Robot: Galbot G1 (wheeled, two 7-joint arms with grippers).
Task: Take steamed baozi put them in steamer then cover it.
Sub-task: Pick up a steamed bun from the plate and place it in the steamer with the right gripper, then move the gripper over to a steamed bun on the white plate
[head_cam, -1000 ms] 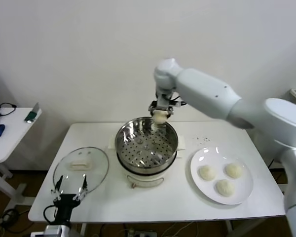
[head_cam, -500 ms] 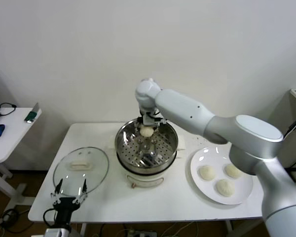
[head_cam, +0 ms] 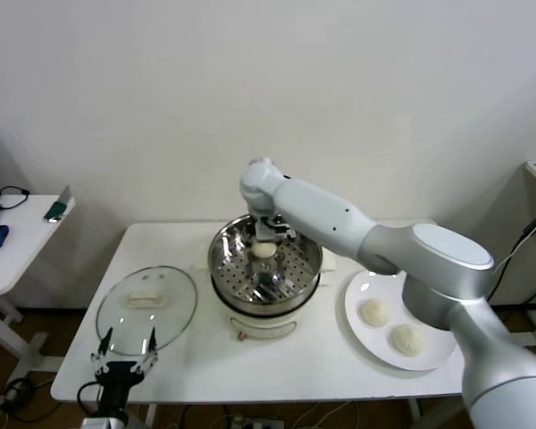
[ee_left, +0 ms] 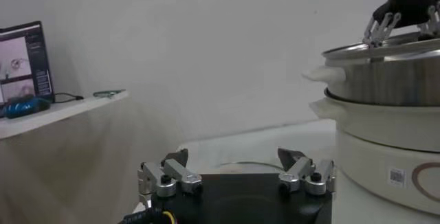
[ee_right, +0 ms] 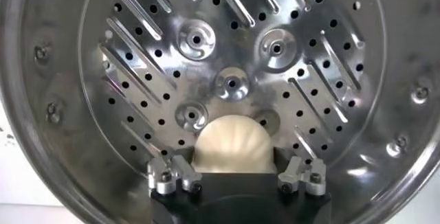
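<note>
The steamer, a shiny steel basket on a white pot base, stands mid-table. My right gripper reaches down into it. In the right wrist view this gripper is open, and one steamed baozi rests on the perforated floor between its spread fingers. In the head view that same baozi shows just below the gripper. Three more baozi lie on the white plate. The cover, a clear glass lid, lies flat at the table's left. My left gripper hangs open at the front left edge.
The right arm stretches over the plate and hides part of it. A side table with small items stands to the left. In the left wrist view the open left gripper points toward the back of the table.
The right gripper came down from above the steamer's far rim into the basket with the baozi, then opened. The left arm stayed where it was.
</note>
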